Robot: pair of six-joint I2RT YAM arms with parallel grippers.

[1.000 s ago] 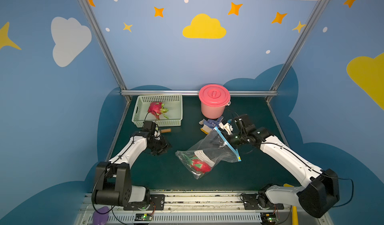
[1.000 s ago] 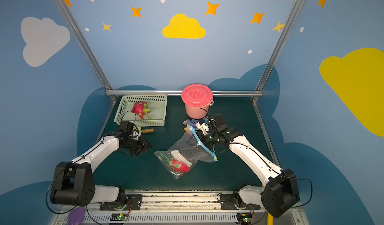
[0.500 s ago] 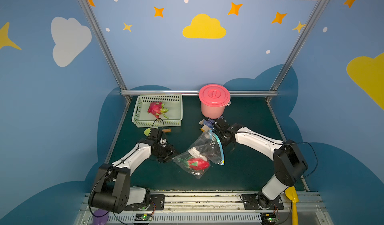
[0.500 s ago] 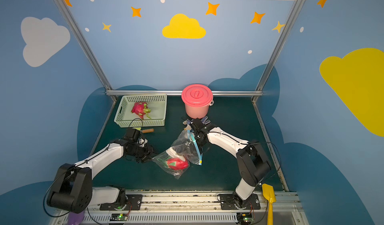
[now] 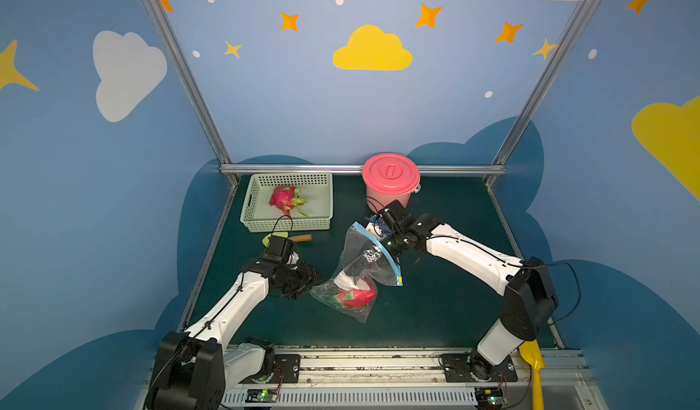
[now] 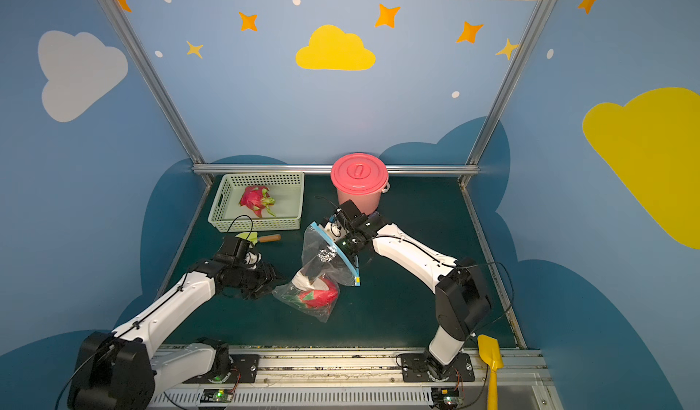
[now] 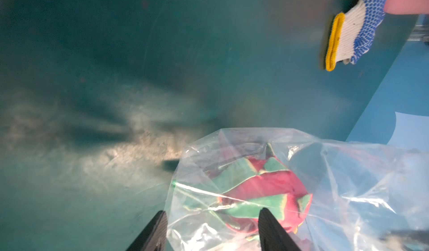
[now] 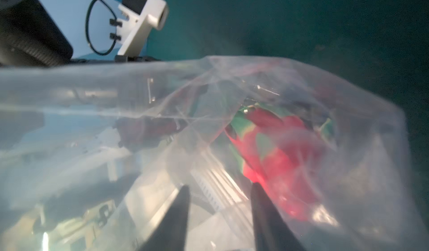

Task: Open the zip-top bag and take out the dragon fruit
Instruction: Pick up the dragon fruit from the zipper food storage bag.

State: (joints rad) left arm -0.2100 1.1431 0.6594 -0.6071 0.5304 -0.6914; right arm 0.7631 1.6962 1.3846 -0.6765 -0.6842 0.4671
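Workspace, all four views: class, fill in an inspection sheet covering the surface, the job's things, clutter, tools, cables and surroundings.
Surface: dark green mat, worn patches in the left wrist view.
Job's things: zip-top bag, zip end raised; dragon fruit inside, at the low end.
Clutter: green basket holding a second dragon fruit; pink lidded bucket; glove beside it; trowel; yellow shovel at the front rail.
Tools: left tool open, the bag's bottom corner between its fingers; right tool at the zip strip, grip unclear.
Cables: black cable loop above the left wrist; elbow cable hanging off the right arm.
Surroundings: blue walls with clouds and stars.
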